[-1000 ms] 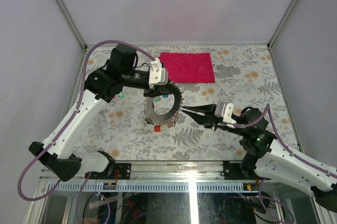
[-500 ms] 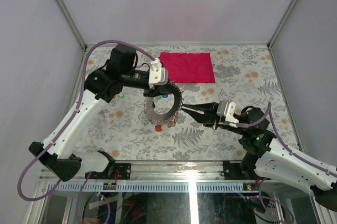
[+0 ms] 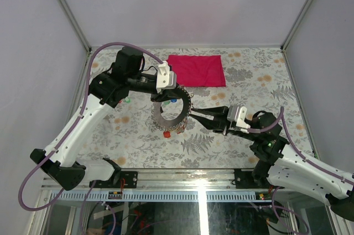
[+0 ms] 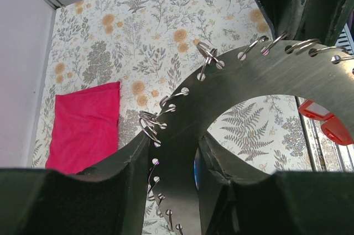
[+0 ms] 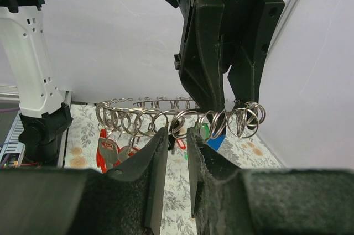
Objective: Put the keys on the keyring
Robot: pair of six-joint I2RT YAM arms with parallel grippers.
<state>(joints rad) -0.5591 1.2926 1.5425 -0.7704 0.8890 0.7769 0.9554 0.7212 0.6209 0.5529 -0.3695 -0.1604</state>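
Observer: Right side first, nearest the bases. What goes in the log?

Recorder: Right jaws reach in at 3 o'clock of the keyring (image 4: 276, 74). There is only a narrow slot between them. One of the small split rings (image 5: 138, 120) sits right at their tips. Cannot tell whether it is pinched or merely beside them.

Observer: Keyring position?

Recorder: Mid-worktop (image 3: 249, 80), and it appears lifted off the surface. It looks roughly level from the right wrist view. Dark grey band, wide open centre, holes along the outer edge. The split rings are threaded through those holes in a row.

Observer: Keys?

Recorder: Keys (image 5: 105, 152) hang under the band from the split rings. In the top view the red tag (image 3: 165, 134) is at 6 o'clock of the ring. The green tag (image 5: 202, 131) and blue tag (image 5: 217, 142) are nearer 12 o'clock. The total count is not readable.

Observer: Left side?

Recorder: Left jaws are closed on the keyring's band at 12 o'clock, one on each edge. The left wrist view shows contact on both sides.

Observer: Anything beyond that?

Recorder: Red cloth (image 3: 196, 70), folded flat, at about 1 o'clock of the ring. It is apart from the ring and lies near the far edge of the worktop.
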